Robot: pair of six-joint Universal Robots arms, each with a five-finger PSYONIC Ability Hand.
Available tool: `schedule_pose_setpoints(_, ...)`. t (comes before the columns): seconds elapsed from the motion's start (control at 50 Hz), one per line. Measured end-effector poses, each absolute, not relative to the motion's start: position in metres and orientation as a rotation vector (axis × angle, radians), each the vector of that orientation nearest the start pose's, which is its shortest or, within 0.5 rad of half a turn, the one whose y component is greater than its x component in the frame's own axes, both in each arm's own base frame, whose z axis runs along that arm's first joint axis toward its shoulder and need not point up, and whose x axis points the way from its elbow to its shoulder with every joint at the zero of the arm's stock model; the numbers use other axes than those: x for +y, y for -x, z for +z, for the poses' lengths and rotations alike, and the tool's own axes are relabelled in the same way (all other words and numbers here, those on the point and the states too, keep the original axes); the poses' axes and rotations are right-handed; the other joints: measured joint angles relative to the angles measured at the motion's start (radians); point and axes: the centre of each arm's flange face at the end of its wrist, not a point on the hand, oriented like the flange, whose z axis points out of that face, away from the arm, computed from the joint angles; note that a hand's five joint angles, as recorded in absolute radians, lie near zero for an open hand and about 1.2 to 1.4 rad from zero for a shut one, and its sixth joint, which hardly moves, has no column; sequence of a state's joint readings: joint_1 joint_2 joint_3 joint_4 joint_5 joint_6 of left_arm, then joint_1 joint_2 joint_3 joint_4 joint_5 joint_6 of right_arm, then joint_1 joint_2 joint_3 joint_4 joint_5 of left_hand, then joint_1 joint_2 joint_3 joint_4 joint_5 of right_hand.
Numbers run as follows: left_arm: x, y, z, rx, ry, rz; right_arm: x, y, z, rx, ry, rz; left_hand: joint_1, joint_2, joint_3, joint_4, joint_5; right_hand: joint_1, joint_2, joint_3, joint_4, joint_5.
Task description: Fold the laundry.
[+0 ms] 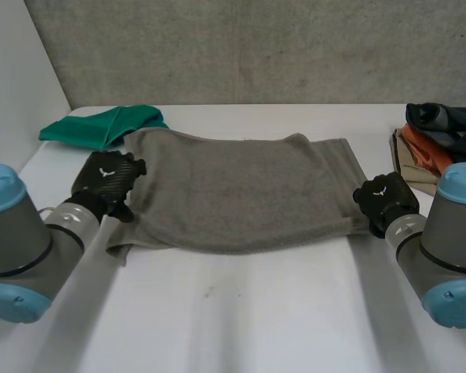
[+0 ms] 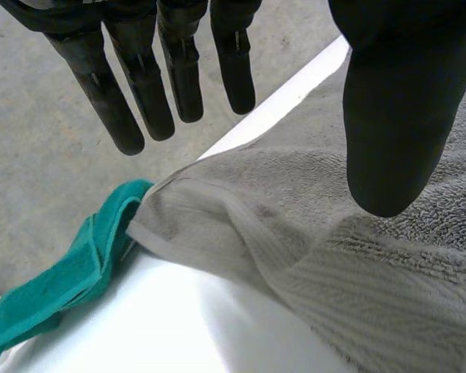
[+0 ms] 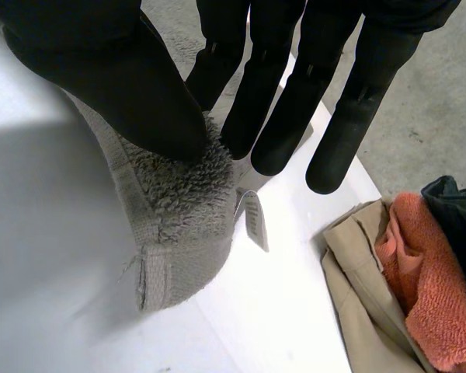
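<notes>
Head view — grey towel (image 1: 241, 194) is spread out, near edge lifted, long axis crosswise.

At 3 o'clock from the grey towel (image 1: 241, 194), the pile of clothes (image 1: 441, 140) is cut off by the edge. The towel's corner hides part of the green cloth (image 2: 85, 264). Print on the white label (image 3: 252, 221) beside the right hand (image 3: 101, 70) is too small to read.

Left hand (image 1: 105, 179) open, fingers straight, right hand (image 1: 383, 196) pinching towel (image 1: 241, 194) edge
</notes>
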State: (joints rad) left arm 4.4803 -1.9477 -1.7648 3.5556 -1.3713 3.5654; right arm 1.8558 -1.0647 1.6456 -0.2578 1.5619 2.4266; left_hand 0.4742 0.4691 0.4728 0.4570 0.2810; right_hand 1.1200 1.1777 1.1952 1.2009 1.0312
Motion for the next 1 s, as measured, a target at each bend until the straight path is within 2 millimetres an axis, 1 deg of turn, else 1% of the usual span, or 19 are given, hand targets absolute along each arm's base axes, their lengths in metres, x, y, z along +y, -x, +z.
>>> schedule_pose_setpoints(0.12,-0.290,0.210,0.168,2.274,-0.929,-1.984,-0.303,-0.225,0.136,2.434,1.334,-1.937,-0.011,-0.019,-0.038,-0.041,-0.035,0.000,0.000,0.000,0.000,0.000)
schedule_pose_setpoints(0.18,-0.280,0.204,0.165,2.339,-0.922,-1.911,-0.303,-0.225,0.136,2.435,1.334,-1.937,-0.052,-0.056,-0.058,-0.058,-0.057,0.000,0.000,0.000,0.000,0.000)
schedule_pose_setpoints(0.28,-0.271,0.200,0.158,2.413,-0.923,-1.825,-0.303,-0.225,0.137,2.433,1.334,-1.939,-0.052,-0.057,-0.059,-0.058,-0.059,0.000,0.000,0.000,0.000,0.000)
schedule_pose_setpoints(0.42,-0.277,0.200,0.148,2.442,-0.929,-1.792,-0.303,-0.225,0.136,2.435,1.336,-1.934,-0.052,-0.057,-0.058,-0.056,-0.055,0.000,0.000,0.000,0.000,0.000)
schedule_pose_setpoints(0.46,-0.281,0.201,0.143,2.450,-0.932,-1.782,-0.302,-0.225,0.135,2.437,1.336,-1.931,-0.019,-0.014,-0.016,-0.006,-0.001,0.000,0.000,0.000,0.000,0.000)
schedule_pose_setpoints(0.48,-0.285,0.202,0.139,2.452,-0.933,-1.777,-0.302,-0.225,0.135,2.439,1.336,-1.929,0.027,0.025,0.024,0.040,0.044,0.000,0.000,0.000,0.000,0.000)
schedule_pose_setpoints(0.5,-0.287,0.202,0.136,2.454,-0.934,-1.772,-0.302,-0.225,0.135,2.440,1.336,-1.928,0.122,0.117,0.105,0.124,0.126,0.000,0.000,0.000,0.000,0.000)
schedule_pose_setpoints(0.54,-0.291,0.203,0.133,2.453,-0.934,-1.771,-0.302,-0.224,0.135,2.442,1.336,-1.928,0.187,0.169,0.164,0.179,0.180,0.000,0.000,0.000,0.000,0.000)
schedule_pose_setpoints(0.56,-0.296,0.203,0.131,2.445,-0.931,-1.778,-0.302,-0.224,0.135,2.445,1.335,-1.927,0.379,0.344,0.338,0.357,0.351,0.000,0.000,0.000,0.000,0.000)
schedule_pose_setpoints(0.6,-0.301,0.204,0.129,2.429,-0.927,-1.795,-0.302,-0.223,0.135,2.450,1.334,-1.928,0.533,0.522,0.509,0.528,0.520,0.000,0.000,0.000,0.000,0.000)
schedule_pose_setpoints(0.62,-0.302,0.204,0.129,2.423,-0.925,-1.801,-0.302,-0.223,0.135,2.450,1.333,-1.929,0.558,0.546,0.538,0.557,0.550,0.000,0.000,0.000,0.000,0.000)
schedule_pose_setpoints(0.64,-0.304,0.204,0.132,2.400,-0.918,-1.825,-0.302,-0.223,0.136,2.452,1.332,-1.933,0.646,0.643,0.635,0.656,0.646,0.000,0.000,0.000,0.000,0.000)
schedule_pose_setpoints(0.68,-0.306,0.203,0.137,2.367,-0.908,-1.859,-0.301,-0.222,0.140,2.452,1.331,-1.940,0.679,0.716,0.704,0.727,0.697,0.000,0.000,0.000,0.000,0.000)
schedule_pose_setpoints(0.78,-0.303,0.201,0.164,2.267,-0.881,-1.962,-0.295,-0.218,0.158,2.451,1.339,-1.956,0.679,0.726,0.717,0.740,0.697,0.000,0.000,0.000,0.000,0.000)
schedule_pose_setpoints(0.86,-0.285,0.197,0.201,2.151,-0.857,-2.068,-0.281,-0.209,0.187,2.472,1.359,-1.943,0.679,0.727,0.719,0.740,0.697,0.000,0.000,0.000,0.000,0.000)
schedule_pose_setpoints(0.88,-0.282,0.196,0.206,2.136,-0.853,-2.080,-0.278,-0.206,0.192,2.478,1.364,-1.937,0.679,0.727,0.719,0.740,0.697,0.000,0.000,0.000,0.000,0.000)
schedule_pose_setpoints(0.9,-0.273,0.193,0.217,2.108,-0.847,-2.101,-0.272,-0.203,0.201,2.490,1.376,-1.924,0.679,0.727,0.719,0.740,0.697,0.000,0.000,0.000,0.000,0.000)
schedule_pose_setpoints(0.96,-0.251,0.188,0.235,2.076,-0.845,-2.116,-0.256,-0.194,0.219,2.521,1.433,-1.871,0.679,0.727,0.719,0.740,0.697,0.000,0.000,0.000,0.000,0.000)
schedule_pose_setpoints(1.0,-0.235,0.185,0.243,2.080,-0.860,-2.094,-0.245,-0.190,0.227,2.540,1.493,-1.821,0.679,0.727,0.720,0.740,0.697,0.000,0.000,0.000,0.000,0.000)
